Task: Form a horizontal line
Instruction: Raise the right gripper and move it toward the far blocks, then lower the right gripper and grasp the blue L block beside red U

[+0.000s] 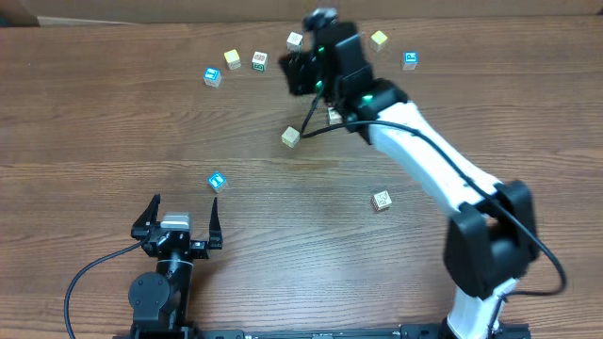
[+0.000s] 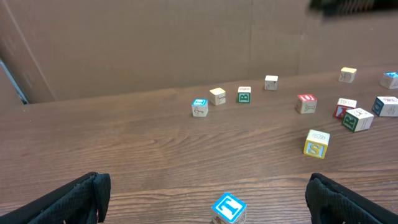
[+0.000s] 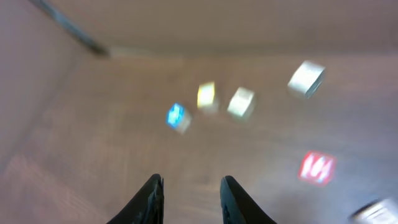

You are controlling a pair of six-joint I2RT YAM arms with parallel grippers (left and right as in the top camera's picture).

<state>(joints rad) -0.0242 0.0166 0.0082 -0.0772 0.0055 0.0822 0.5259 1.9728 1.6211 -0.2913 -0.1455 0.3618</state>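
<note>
As cubes (image 1: 218, 181) lie scattered — left jaws gape.

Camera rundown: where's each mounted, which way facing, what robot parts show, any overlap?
Overhead: above the table, looking straight down; both arms show, left gripper near, right arm extended far.
Left wrist: low, facing across to the cardboard wall; own fingers in bottom corners.
Right wrist: tilted down at blurred cubes; own fingers at bottom.
Shared: blue cube ahead of left gripper, in overhead and left wrist.
</note>
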